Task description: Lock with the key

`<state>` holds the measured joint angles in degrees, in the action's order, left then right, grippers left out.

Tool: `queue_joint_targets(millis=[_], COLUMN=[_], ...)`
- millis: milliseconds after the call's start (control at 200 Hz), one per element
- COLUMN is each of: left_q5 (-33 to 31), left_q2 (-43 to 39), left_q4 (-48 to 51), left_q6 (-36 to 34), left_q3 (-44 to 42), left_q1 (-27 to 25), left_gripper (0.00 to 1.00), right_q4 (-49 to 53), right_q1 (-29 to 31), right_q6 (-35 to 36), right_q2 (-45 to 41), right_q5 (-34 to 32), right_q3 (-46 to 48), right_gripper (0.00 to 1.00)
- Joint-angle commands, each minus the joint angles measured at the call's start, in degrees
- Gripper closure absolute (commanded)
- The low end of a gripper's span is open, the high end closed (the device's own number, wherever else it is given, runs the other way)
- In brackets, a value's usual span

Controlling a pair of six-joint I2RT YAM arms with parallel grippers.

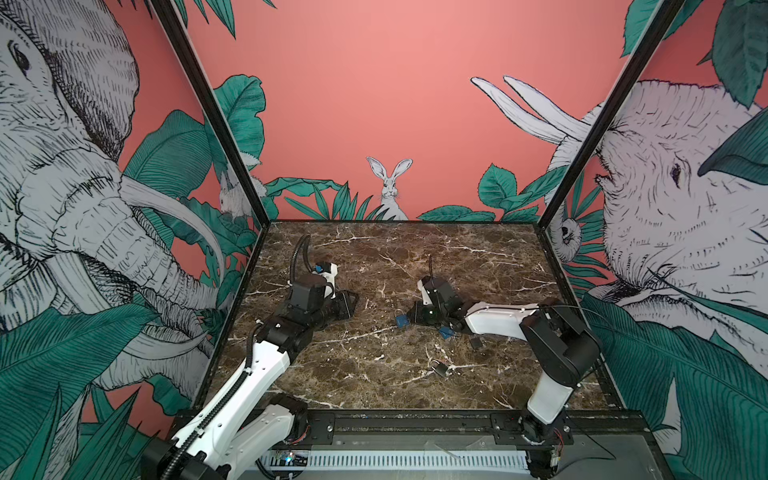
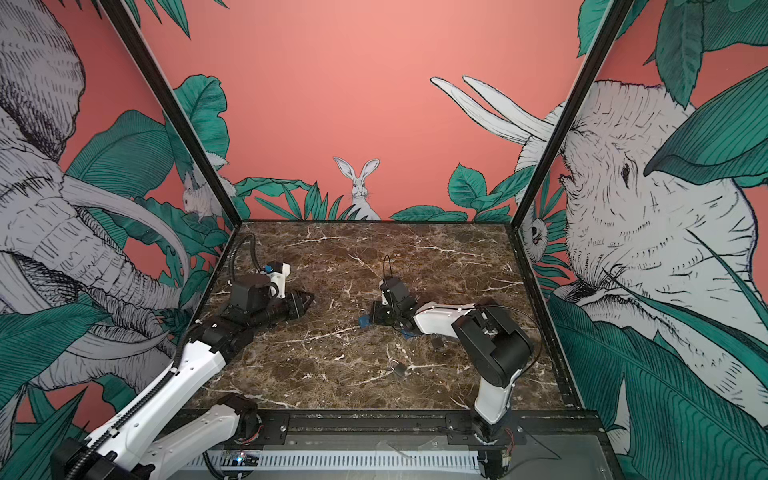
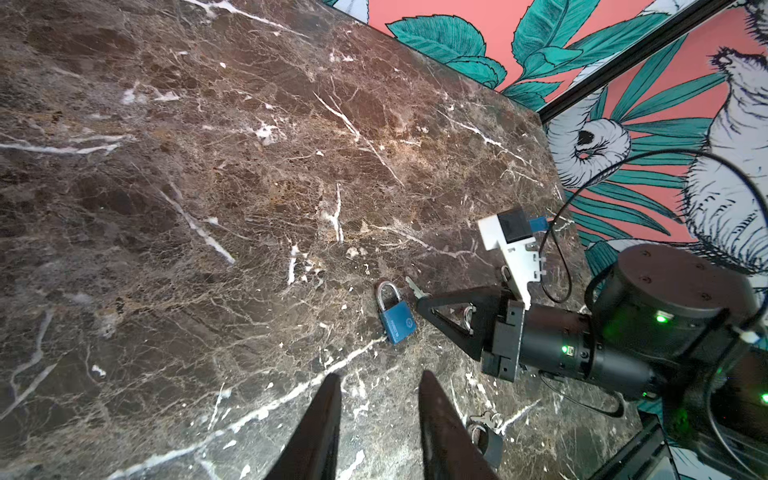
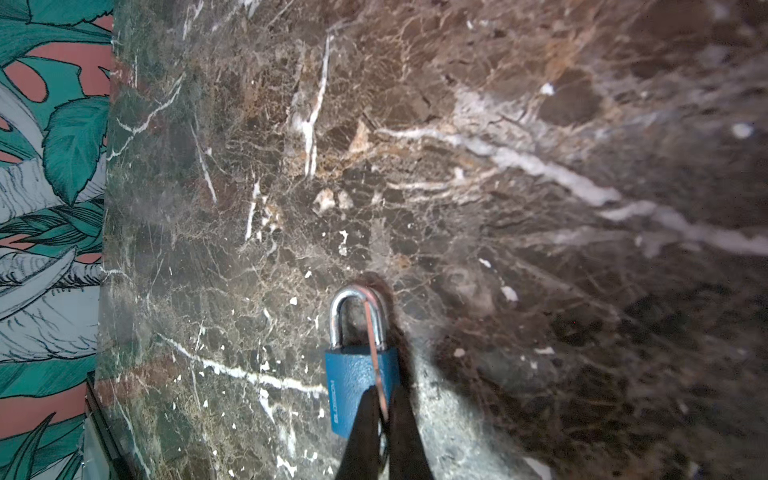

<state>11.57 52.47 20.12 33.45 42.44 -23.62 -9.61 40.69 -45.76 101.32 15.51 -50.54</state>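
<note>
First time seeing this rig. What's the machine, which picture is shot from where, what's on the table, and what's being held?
It's a robot with a left arm and a right arm mounted at the near edge of a marble-look table. Each arm ends in a two-fingered claw. Two pictures are near-identical views from above. The other two come from a camera on each wrist. On the table lie a blue padlock, a dark padlock and a grey padlock. The right claw is shut on a small key, right beside the blue padlock. The left claw is open and empty.
</note>
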Motion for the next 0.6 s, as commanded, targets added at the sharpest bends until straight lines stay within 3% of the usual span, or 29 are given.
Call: queue_joint_targets(millis=[0,225,595], left_q5=[0.04,0.11,0.47], left_q2=[-0.79,-0.75,-1.22], left_q4=[0.29,0.16,0.69], left_q6=[0.74,0.87,0.99], left_q3=[-1.12,-1.04,-0.95], left_q1=[0.42,0.53,0.85], left_gripper=[0.66,0.66,0.66], right_q4=[-2.21,-2.45,-1.32], right_q1=[0.43,0.43,0.42], right_q6=[-0.85,-1.20,-1.03], right_q2=[0.78,1.03,0.20], right_q5=[-0.97,-0.73,-0.74], right_q3=[-0.41,-0.06,0.03], right_gripper=[0.98,0.86,0.82])
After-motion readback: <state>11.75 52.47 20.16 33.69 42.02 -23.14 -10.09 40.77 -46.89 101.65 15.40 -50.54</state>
